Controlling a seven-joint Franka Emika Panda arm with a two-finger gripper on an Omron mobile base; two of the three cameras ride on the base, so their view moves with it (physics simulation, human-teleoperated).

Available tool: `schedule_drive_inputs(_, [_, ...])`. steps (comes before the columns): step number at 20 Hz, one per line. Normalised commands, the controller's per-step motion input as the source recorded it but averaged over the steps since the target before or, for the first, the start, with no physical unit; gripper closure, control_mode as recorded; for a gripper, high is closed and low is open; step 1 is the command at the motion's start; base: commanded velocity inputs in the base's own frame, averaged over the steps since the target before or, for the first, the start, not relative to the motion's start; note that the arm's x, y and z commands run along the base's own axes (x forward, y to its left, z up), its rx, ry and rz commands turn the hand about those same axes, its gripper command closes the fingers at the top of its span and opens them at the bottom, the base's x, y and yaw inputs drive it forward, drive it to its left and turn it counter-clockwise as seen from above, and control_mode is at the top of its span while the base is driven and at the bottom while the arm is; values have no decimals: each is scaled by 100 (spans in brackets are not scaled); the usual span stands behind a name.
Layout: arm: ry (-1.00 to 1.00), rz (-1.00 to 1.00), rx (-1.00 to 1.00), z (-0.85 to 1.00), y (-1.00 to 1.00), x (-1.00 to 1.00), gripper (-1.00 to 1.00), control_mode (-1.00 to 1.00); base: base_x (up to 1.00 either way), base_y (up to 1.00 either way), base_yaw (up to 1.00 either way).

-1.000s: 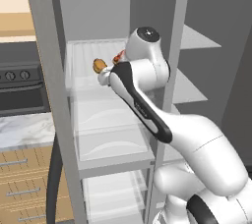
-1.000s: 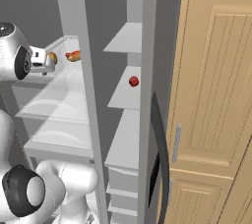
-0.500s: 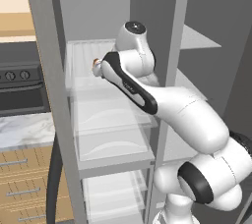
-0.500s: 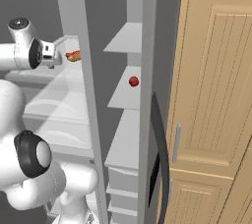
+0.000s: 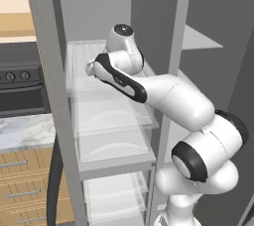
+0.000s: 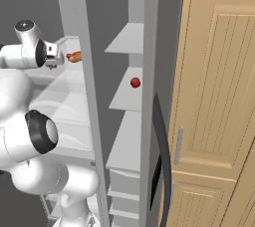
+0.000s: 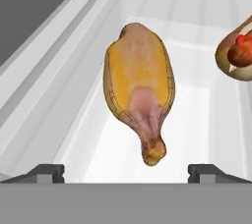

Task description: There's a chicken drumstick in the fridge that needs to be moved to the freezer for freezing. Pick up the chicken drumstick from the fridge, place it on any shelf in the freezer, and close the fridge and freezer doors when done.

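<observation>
Reaching for drumstick (image 7: 139,86) on glass fridge shelf (image 7: 197,115). Gripper (image 7: 126,171) wide, empty; drumstick centred ahead, hot dog (image 7: 238,51) further right. Next, prob.: advance, close on meat.

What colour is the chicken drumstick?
Golden-orange with a pinkish patch, the chicken drumstick shows best in the hand view.

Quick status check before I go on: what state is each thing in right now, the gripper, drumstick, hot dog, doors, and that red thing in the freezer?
gripper: open, fingertips apart, nothing held
chicken drumstick: lying on the glass fridge shelf, not gripped, thin end toward the gripper
hot dog: resting on the same shelf beside it
fridge: open
freezer: open
freezer door: swung open
small red item: sitting on a freezer shelf
</observation>
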Motion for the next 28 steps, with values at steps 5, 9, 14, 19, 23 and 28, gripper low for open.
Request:
schedule_drive_inputs(5, [2, -1, 0, -6, 0, 50, -100, -100, 0, 0, 0])
schedule_drive_inputs(9, [0, -4, 0, -21, 3, 48, -100, -100, 0, 0, 0])
schedule_drive_inputs(14, [0, -3, 0, -19, 16, 47, -100, -100, 0, 0, 0])
schedule_drive_inputs(19, [0, -3, 0, -23, 26, 36, 100, -100, 0, 0, 0])
schedule_drive_inputs(23, [0, -2, 0, -16, 9, 10, 100, -100, 0, 0, 0])
schedule_drive_inputs(28, [0, 0, 0, -5, -3, -34, 100, -100, 0, 0, 0])
